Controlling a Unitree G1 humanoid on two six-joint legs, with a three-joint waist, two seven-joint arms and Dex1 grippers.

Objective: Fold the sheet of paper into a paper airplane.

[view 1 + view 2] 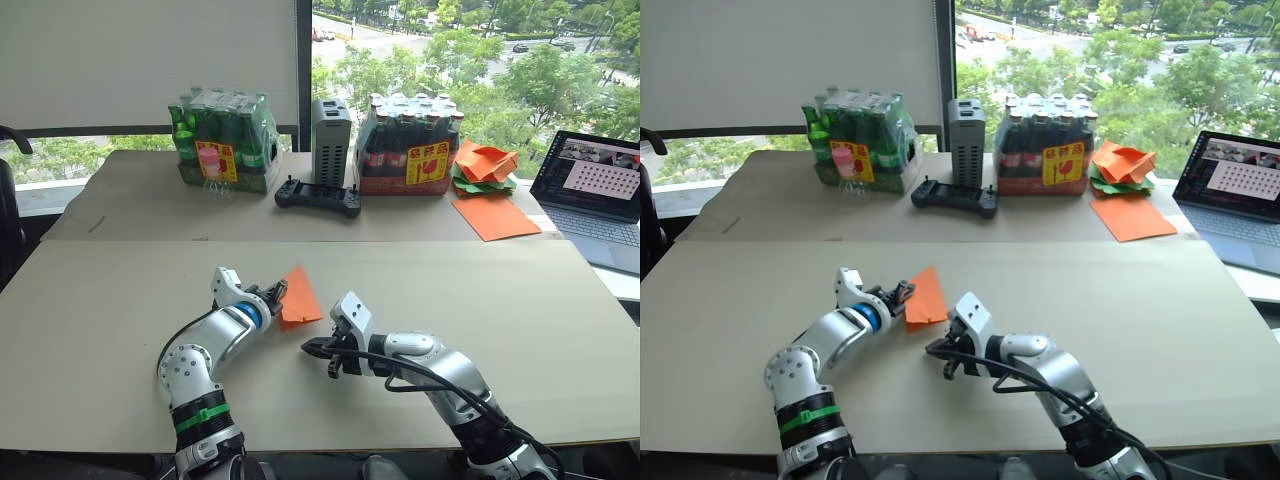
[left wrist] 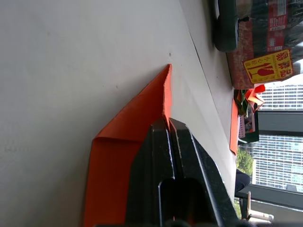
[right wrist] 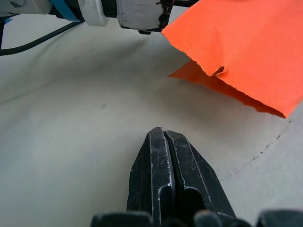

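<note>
The sheet of paper is an orange folded wedge with a pointed far end, held partly raised off the table's middle. My left gripper is shut on the paper's left edge; in the left wrist view its black fingertips pinch the folded edge of the paper. My right gripper is shut with nothing in it, low over the table just in front of the paper and apart from it. In the right wrist view its shut fingers point toward the paper, which has a small tear on its lower edge.
Along the far table stand a green bottle pack, a grey box and a dark bottle pack, with a black controller in front. At the back right are a heap of paper shapes, a smooth orange sheet and a laptop.
</note>
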